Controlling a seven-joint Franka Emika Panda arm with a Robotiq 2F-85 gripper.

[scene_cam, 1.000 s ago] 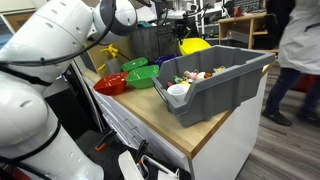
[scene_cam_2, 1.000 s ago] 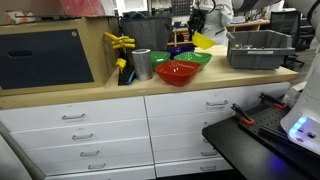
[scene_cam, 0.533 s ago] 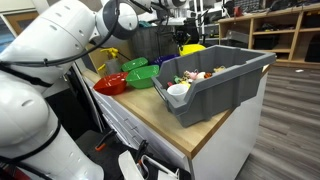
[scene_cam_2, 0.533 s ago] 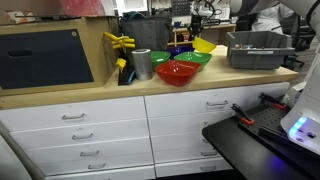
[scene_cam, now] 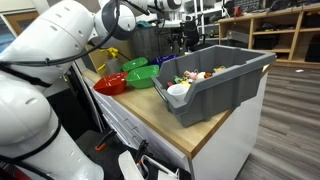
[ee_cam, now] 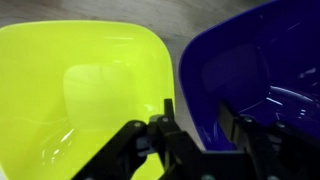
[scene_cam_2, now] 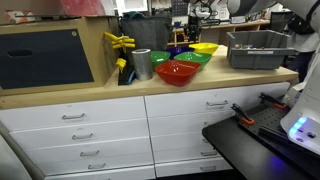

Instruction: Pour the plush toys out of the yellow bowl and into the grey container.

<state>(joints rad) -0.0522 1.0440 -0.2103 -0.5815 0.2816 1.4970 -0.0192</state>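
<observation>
The yellow bowl (ee_cam: 90,90) is empty and sits upright on the counter right next to a blue bowl (ee_cam: 250,70); it also shows in an exterior view (scene_cam_2: 205,47). The plush toys (scene_cam: 195,75) lie in a mixed heap inside the grey container (scene_cam: 232,88), beside a white cup (scene_cam: 178,90). The grey container also stands at the counter's end in an exterior view (scene_cam_2: 258,52). My gripper (ee_cam: 197,112) is open just above the two bowls, one finger at the yellow bowl's rim and the other over the blue bowl. It holds nothing. It shows faintly behind the container (scene_cam: 185,38).
A red bowl (scene_cam_2: 178,72) and green bowls (scene_cam_2: 192,58) stand in the counter's middle, with a metal cup (scene_cam_2: 141,64) and yellow tools (scene_cam_2: 118,42) behind. They also appear in an exterior view, red bowl (scene_cam: 110,85) nearest the edge. Drawers run below the counter.
The yellow bowl came down from a tilted pose near the grey container to rest flat next to the blue bowl. My gripper let go of it.
</observation>
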